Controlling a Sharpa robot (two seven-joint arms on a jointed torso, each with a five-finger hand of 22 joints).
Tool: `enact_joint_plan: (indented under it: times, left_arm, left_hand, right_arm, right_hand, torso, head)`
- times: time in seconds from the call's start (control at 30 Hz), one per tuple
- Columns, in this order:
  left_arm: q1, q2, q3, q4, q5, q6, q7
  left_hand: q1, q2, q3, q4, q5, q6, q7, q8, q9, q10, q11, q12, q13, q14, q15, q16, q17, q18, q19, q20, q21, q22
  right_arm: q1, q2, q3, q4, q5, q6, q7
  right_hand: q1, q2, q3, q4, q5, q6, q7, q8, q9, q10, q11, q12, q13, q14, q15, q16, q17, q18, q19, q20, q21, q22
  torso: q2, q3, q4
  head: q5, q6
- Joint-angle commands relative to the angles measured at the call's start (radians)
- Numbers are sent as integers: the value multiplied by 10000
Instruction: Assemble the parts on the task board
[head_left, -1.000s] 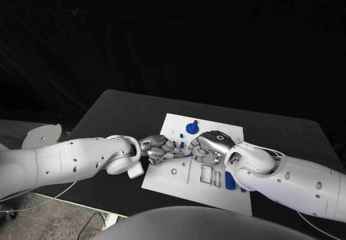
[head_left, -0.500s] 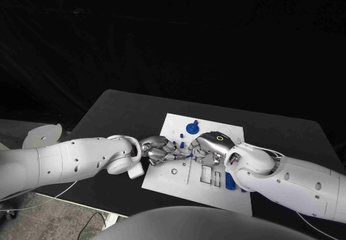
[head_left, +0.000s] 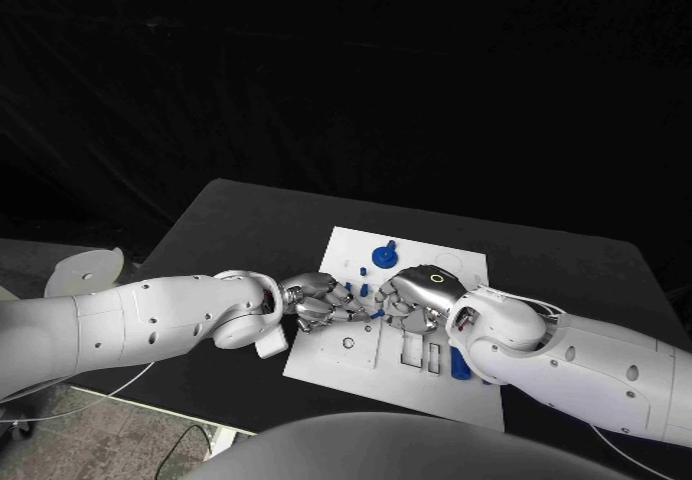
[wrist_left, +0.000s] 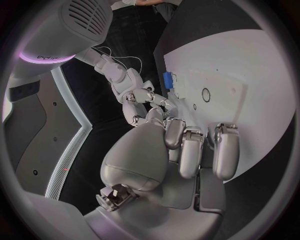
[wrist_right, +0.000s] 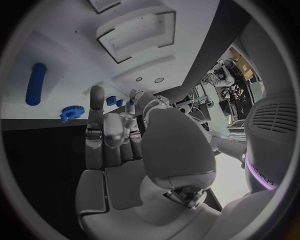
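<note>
The right robot hand (head_left: 414, 295) has moved slightly toward the left robot hand (head_left: 320, 300) at frame centre over the task board (head_left: 361, 350) (whether either grips a part, I cannot tell), so the handover seems underway.

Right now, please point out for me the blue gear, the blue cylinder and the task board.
blue gear (wrist_right: 73, 113), right wrist view, on its toothed rim.
blue cylinder (wrist_right: 35, 83), right wrist view, middle of its length.
task board (head_left: 433, 400), head view, bare white corner near the robot.

Both hands' fingertips bunched together over task board (head_left: 378, 345); whatever is pinched there too small to tell.
</note>
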Motion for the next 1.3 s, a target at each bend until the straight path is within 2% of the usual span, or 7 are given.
enact_joint_plan:
  times: [0.03,0.17,0.23,0.33,0.43,0.73,1.3]
  left_arm:
    - [-4,-2,5,32,-4,146,122]
    - [-4,3,6,40,-4,144,177]
    - [-4,11,6,43,-4,148,201]
    - [-4,15,6,62,-4,166,224]
    - [-4,16,6,80,-4,197,238]
    - [-4,63,7,63,-4,257,251]
    - [-7,174,7,-100,-5,436,-35]
  left_hand:
    - [74,-136,87,-40,-7,170,-17,276,215,2504,-801,2099,3590,1043,-71,24,2633,-63,499,-19,-68,2266]
    - [32,-197,175,-199,-10,70,-56,836,730,2504,-827,2099,3590,1043,-81,24,2633,-61,494,-44,-74,2271]
    - [-5,-220,240,-308,-2,-163,-55,1227,1130,2504,-879,2099,3590,1043,-75,24,2633,-59,485,-50,-82,2270]
    - [-139,-255,348,-417,-4,-714,-58,1845,1825,2504,-844,2099,3590,1043,-89,24,2633,-53,470,-73,-97,2269]
    - [-182,-261,440,-455,9,-1100,-58,2044,2120,2504,-846,2099,3590,1043,-98,24,2633,-51,459,-62,-107,2267]
    - [-227,-277,624,-448,32,-1681,-42,2017,2307,2504,-834,2099,3590,1043,-94,24,2633,-42,422,-47,-134,2254]
    - [-232,-310,752,-419,42,-1921,2,1839,2260,2504,-808,2099,3590,1043,-79,24,2633,-27,360,-35,-172,2225]
  right_arm:
    - [-6,15,1,-17,-131,196,-5]
    - [-10,35,1,-27,-147,234,-24]
    - [-12,45,1,-31,-150,242,-28]
    - [-15,62,1,-27,-152,256,-31]
    - [-16,70,1,-24,-152,270,-32]
    - [-19,93,1,-19,-146,252,-18]
    - [-33,92,1,23,-63,-41,141]
  right_hand:
    - [14,-87,51,-13,23,24,17,69,12,-71,21,-49,-15,-44,9,-52,-14,30,-8,-18,-56,8]
    - [26,-86,64,-27,34,25,23,74,24,-97,23,-72,-39,-52,10,-57,-21,30,-13,-18,-58,19]
    - [30,-86,68,-31,38,25,25,76,28,-106,24,-79,-47,-55,10,-59,-24,30,-15,-18,-59,22]
    - [30,-86,68,-31,38,25,25,76,28,-106,24,-79,-47,-55,10,-59,-24,30,-15,-18,-59,22]
    - [30,-86,68,-31,38,25,25,76,28,-106,24,-79,-47,-55,10,-59,-24,30,-15,-18,-59,22]
    - [30,-86,68,-31,38,25,25,76,28,-106,24,-79,-47,-55,10,-59,-24,30,-15,-18,-59,22]
    - [25,-88,75,-36,37,15,34,75,39,-94,29,-76,-37,-51,12,-51,-12,29,-19,-18,-61,34]
  torso:
    - [-2,-2,7]
    - [3,-1,4]
    - [4,-2,2]
    - [5,0,-2]
    - [6,-2,3]
    - [-2,-5,-1]
    - [0,1,-3]
  head:
    - [1,2]
    - [11,2]
    - [12,2]
    - [-3,2]
    - [3,2]
    - [24,2]
    - [63,2]
